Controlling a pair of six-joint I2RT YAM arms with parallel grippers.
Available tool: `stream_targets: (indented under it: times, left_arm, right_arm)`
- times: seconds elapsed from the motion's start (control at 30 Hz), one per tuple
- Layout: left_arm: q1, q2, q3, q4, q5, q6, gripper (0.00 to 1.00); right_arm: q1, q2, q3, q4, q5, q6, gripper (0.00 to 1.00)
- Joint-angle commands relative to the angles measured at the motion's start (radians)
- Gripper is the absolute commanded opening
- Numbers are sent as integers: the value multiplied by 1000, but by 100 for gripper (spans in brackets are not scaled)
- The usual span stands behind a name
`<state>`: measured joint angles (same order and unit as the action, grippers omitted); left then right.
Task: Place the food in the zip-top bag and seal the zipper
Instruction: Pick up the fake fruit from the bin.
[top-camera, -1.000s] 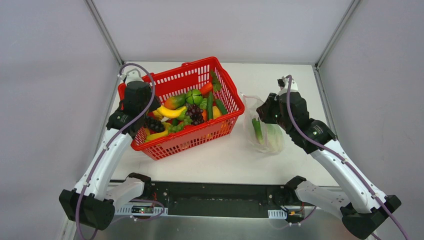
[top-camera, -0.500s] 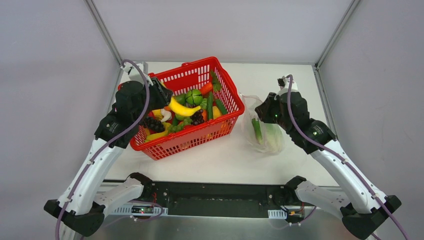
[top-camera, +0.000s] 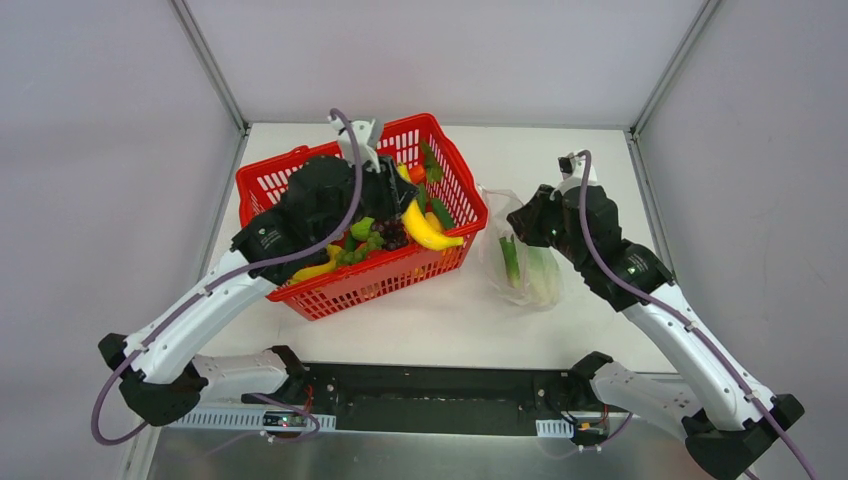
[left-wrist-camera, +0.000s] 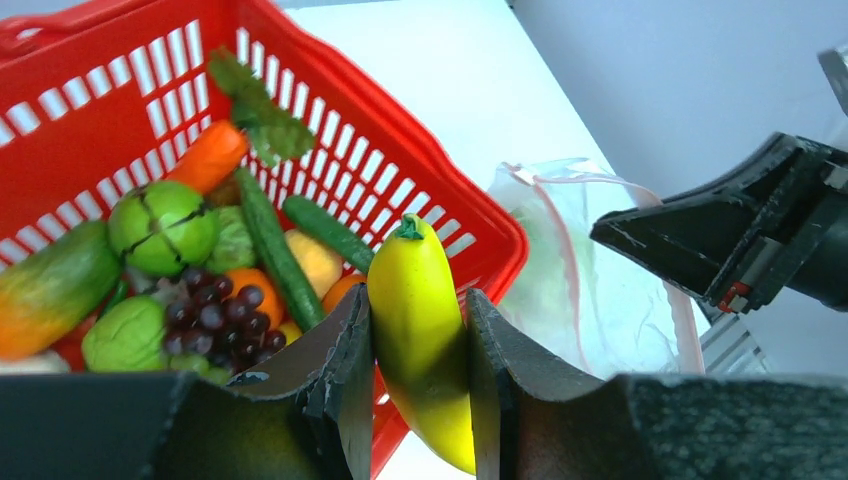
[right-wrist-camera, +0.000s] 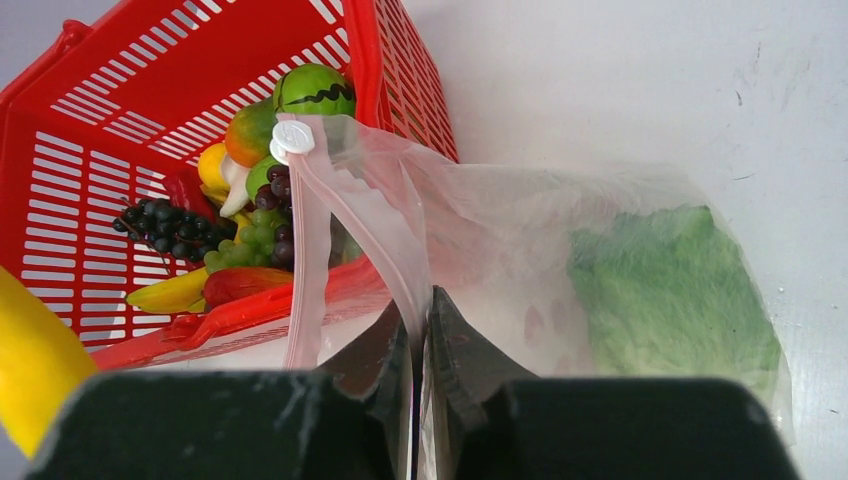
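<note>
My left gripper (left-wrist-camera: 417, 330) is shut on a yellow banana (left-wrist-camera: 420, 340), holding it above the right part of the red basket (top-camera: 330, 290); the same banana (top-camera: 428, 229) hangs there in the top view. To the right lies the clear zip-top bag (top-camera: 525, 262) with a leafy green cabbage (right-wrist-camera: 670, 290) inside. My right gripper (right-wrist-camera: 421, 320) is shut on the bag's mouth edge, lifting one side of the pink zipper (right-wrist-camera: 305, 240); its white slider (right-wrist-camera: 292, 137) sits at the far end. More food fills the basket: grapes (left-wrist-camera: 215, 305), a carrot (left-wrist-camera: 207, 156), cucumbers.
The red basket (left-wrist-camera: 120, 100) stands at the back left of the white table (top-camera: 560, 160), right beside the bag. Grey walls enclose the table on three sides. The black base rail (top-camera: 430, 395) runs along the near edge.
My left arm has lifted the banana out of the basket's middle and swung it right, over the basket's right part toward the bag. The right gripper has stayed on the bag's edge.
</note>
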<state>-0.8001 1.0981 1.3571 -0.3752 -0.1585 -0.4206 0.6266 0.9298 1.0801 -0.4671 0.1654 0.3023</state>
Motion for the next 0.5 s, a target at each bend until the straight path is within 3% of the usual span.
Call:
stream_targets:
  times: [0.0,0.2,0.47]
  left_arm:
    - [-98,55,61,175,-18,172,12]
    - [-192,156,77,359,-4,403,13]
    - [-200,237,11,618,136,504,12]
  right_arm:
    - [-3,-29,-2,65,-30,14,12]
    - [-4,-48,-16,80,-67,19,12]
    - [-2,-83,-30,92,-76,39,12]
